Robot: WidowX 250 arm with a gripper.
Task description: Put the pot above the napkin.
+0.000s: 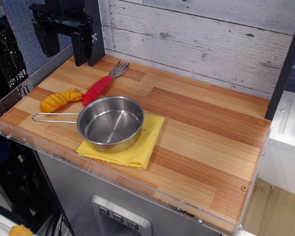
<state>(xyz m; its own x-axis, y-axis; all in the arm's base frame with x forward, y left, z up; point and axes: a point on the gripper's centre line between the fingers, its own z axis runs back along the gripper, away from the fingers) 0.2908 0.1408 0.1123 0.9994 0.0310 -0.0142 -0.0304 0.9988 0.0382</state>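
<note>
The shiny steel pot (pixel 110 123) sits upright on the folded yellow napkin (pixel 143 145), covering most of it, with its thin wire handle (pixel 54 117) pointing left over the wood. My black gripper (pixel 64 42) hangs at the back left corner, well above and behind the pot. Its fingers stand apart and hold nothing.
A red-handled fork (pixel 104 82) and an orange-yellow ridged toy (pixel 59 101) lie just behind the pot at the left. The wooden tabletop (pixel 206 132) has a clear acrylic rim along front and left. A white plank wall stands behind, a dark post at the right.
</note>
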